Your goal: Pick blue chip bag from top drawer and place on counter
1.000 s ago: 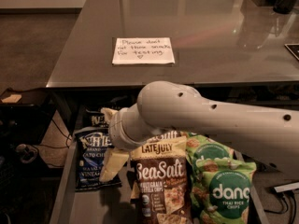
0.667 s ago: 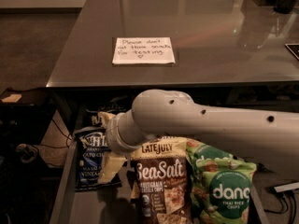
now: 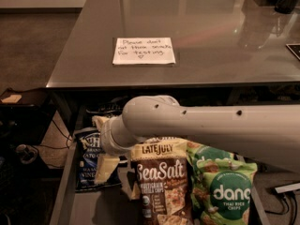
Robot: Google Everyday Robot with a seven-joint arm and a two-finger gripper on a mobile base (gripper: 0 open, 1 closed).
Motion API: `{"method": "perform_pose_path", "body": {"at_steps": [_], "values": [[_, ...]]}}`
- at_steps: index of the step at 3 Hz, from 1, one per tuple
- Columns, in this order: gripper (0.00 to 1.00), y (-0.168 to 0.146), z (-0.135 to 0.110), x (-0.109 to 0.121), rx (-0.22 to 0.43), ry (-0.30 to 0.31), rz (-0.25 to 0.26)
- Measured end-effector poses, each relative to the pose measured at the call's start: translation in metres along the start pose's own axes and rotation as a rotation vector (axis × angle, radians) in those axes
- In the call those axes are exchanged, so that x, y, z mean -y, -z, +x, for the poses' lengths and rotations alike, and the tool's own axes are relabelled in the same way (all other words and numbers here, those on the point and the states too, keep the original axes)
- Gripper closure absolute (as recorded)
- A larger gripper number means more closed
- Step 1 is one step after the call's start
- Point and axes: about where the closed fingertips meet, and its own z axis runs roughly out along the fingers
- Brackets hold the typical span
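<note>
- Plainly, the blue chip bag with white lettering (image 3: 87,159) lies flat in the wide grey metal drawer (image 3: 63,193), at nine o'clock from the brown Late July tortilla-chip bag (image 3: 159,184).
- I judge it light, crinkly, slippery and air-puffed, with fragile chips inside. I'd pinch a crimped seam, gently.
- My gripper (image 3: 105,153) hangs over the bag's three o'clock edge. The jaws are released.
- A green Dang rice-chip bag (image 3: 226,191) sits at three o'clock of the brown one.
- At twelve o'clock, the dark grey glossy desk (image 3: 211,46) bears a white handwritten note (image 3: 143,50).

Dim, warm light; glare on the counter (image 3: 211,27); jaws shadowed in the drawer (image 3: 91,205).
</note>
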Motion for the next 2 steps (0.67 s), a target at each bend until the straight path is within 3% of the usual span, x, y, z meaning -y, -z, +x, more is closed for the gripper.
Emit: {"method": "perform_pose_path", "body": {"at_steps": [2], "values": [[0.0, -0.0185, 0.0139, 0.0129, -0.032, 0.027, -0.005]]}}
